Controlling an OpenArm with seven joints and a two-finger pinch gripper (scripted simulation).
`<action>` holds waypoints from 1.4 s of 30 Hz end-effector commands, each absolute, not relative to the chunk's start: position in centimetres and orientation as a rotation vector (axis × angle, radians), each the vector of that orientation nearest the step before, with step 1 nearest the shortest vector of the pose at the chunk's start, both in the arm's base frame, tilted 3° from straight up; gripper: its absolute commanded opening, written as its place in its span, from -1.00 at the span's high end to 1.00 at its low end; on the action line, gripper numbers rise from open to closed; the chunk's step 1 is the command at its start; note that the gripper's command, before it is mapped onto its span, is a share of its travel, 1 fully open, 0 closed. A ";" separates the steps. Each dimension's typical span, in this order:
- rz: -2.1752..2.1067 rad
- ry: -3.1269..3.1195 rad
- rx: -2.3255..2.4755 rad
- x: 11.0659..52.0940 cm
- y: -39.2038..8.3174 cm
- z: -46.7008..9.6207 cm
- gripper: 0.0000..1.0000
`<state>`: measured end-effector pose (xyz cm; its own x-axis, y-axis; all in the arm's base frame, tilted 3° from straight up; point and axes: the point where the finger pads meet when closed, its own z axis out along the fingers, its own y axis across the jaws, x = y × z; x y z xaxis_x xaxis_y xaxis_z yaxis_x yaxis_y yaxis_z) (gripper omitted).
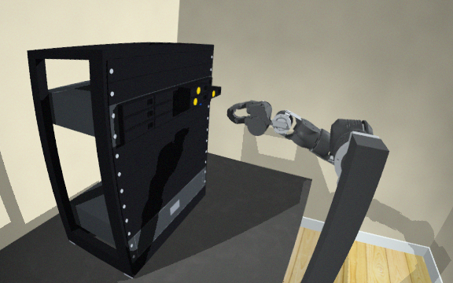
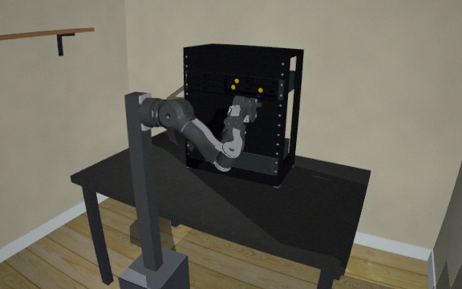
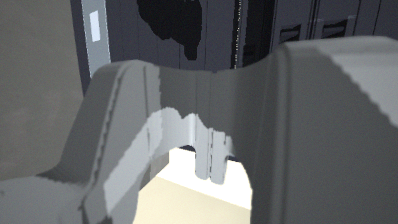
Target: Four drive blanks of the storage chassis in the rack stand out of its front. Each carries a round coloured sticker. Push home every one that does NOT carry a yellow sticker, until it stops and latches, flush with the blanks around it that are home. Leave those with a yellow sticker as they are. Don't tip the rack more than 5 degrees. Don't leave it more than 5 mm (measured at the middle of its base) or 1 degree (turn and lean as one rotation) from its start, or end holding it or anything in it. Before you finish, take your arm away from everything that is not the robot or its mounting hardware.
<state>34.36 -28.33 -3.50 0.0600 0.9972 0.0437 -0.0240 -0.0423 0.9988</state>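
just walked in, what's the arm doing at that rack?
The arm's gripper is shut, holds nothing, and hangs apart from the front of the rack. Three yellow-stickered drive blanks show in the storage chassis; one clearly stands out. The blue sticker is barely visible, so its blank looks pushed in, though latching can't be confirmed.
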 end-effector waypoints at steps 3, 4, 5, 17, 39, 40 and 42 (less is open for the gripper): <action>1.209 1.128 1.262 34.1 -28.3 -3.7 1.00; 1.209 1.128 1.262 34.0 -28.3 -3.7 1.00; 1.209 1.128 1.262 33.9 -28.3 -3.7 1.00; 1.207 1.127 1.263 33.1 -28.3 -3.7 1.00; 1.207 1.127 1.263 33.1 -28.3 -3.7 1.00; 1.207 1.127 1.263 33.1 -28.3 -3.7 1.00; 1.207 1.127 1.263 33.1 -28.3 -3.7 1.00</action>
<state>33.15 -28.28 -3.77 0.0617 0.9969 0.0492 -0.0150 -0.0484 0.9987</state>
